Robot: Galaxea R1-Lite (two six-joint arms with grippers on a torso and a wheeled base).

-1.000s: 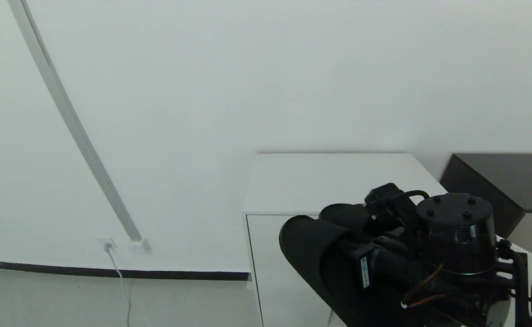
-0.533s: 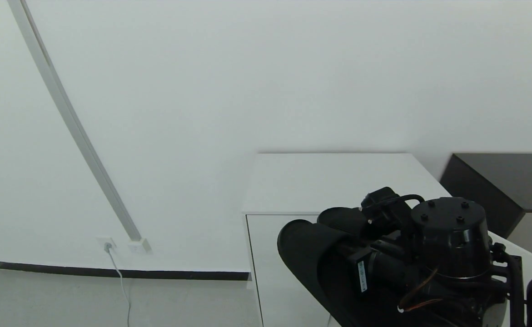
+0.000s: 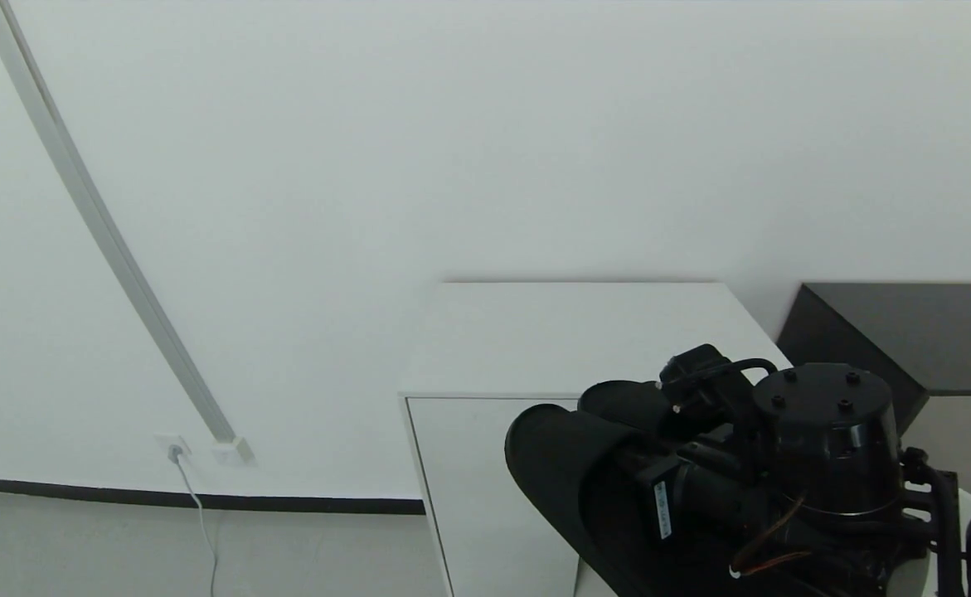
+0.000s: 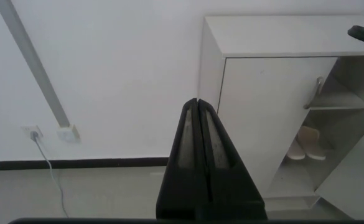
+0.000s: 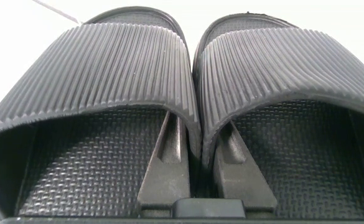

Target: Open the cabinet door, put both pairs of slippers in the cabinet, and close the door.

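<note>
From the head camera, the white cabinet (image 3: pixel 568 340) stands against the wall, and the black slippers (image 3: pixel 564 464) are held up before its front on the right arm. From the left wrist, the left gripper (image 4: pixel 198 146) has its fingers pressed together on nothing. Beyond it the cabinet is open, with pale slippers (image 4: pixel 309 149) on a low shelf. From the right wrist, the right gripper (image 5: pixel 200 168) clamps the black slippers' adjoining inner walls.

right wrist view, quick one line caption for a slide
Right claw grips the pair of black ribbed slippers side by side, one finger under each strap.
</note>
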